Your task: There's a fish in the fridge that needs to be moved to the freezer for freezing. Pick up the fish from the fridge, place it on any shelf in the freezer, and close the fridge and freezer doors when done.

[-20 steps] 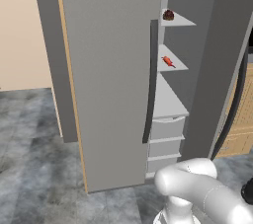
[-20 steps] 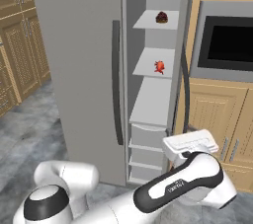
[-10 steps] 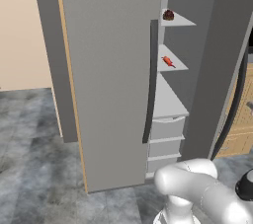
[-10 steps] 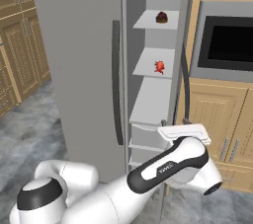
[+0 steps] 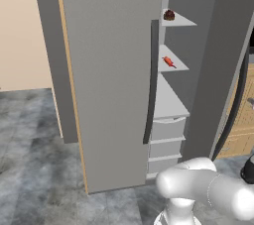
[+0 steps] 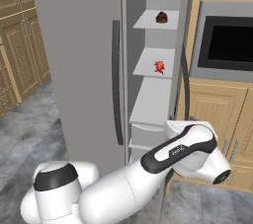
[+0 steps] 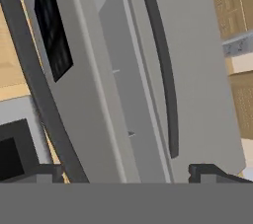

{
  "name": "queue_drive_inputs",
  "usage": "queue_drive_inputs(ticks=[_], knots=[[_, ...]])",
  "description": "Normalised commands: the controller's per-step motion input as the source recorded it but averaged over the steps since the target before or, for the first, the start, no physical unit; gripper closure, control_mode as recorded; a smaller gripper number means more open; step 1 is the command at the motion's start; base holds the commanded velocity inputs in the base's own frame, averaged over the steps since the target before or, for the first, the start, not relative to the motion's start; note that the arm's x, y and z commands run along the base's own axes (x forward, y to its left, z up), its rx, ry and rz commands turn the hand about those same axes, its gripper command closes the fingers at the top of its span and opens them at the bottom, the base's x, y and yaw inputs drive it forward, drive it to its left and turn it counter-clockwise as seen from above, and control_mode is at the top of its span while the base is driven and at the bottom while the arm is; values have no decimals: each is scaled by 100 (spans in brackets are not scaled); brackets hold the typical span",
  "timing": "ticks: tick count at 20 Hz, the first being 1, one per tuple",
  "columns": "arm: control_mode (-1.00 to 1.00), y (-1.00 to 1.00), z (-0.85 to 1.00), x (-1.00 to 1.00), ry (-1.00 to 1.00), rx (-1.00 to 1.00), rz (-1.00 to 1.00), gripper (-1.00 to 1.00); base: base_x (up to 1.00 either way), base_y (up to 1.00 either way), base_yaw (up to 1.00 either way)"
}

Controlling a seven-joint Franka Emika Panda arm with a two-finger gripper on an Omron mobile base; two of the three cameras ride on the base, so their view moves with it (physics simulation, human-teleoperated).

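Observation:
The tiny red-orange fish (image 5: pixel 168 61) (image 6: pixel 159 66) lies on the middle light-grey shelf (image 5: pixel 179 64) (image 6: pixel 147 63) of the narrow freezer, which stands open. The wide fridge door (image 5: pixel 109 70) (image 6: pixel 79 45) is closed, its dark bar handle (image 5: pixel 150 85) (image 6: pixel 116 80) facing me. The freezer door (image 5: pixel 223 60) (image 7: pixel 89 94) is swung out to the right. My gripper (image 7: pixel 128 172) is open and holds nothing. It sits low, just outside that open door's edge, whose dark handle (image 7: pixel 29 70) runs past its left fingertip (image 7: pixel 49 171).
A dark red-brown lump (image 5: pixel 169 15) (image 6: pixel 161 17) sits on the top freezer shelf. Grey drawers (image 5: pixel 166 130) (image 6: pixel 148 136) fill the freezer's bottom. A black microwave window (image 6: pixel 227 35) and wooden cabinets (image 6: pixel 212 104) stand right of the freezer door, and more cabinets (image 6: pixel 20 35) stand at the left.
My arm has bent and raised its hand a little, closer to the outer side of the open freezer door. The fish and both doors have not moved.

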Motion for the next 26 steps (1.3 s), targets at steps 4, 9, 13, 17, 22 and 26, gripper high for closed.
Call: queue_drive_inputs(ticks=[4, 9, 13, 17, 22, 26], knots=[[-100, -26, -4, 15, 11, 2, 6, -100, 0, 0, 0], [-100, -9, -17, 9, 11, 1, 10, -100, 0, 0, 0], [-100, 19, -45, 5, 8, 0, 6, -100, 0, 0, 0], [-100, 28, -38, 12, 0, 0, 5, -100, 0, 0, 0], [-100, 5, -12, 34, 0, 0, 2, -100, 0, 0, 0], [-100, -3, -7, 44, 0, 3, 5, -100, 0, 0, 0]])
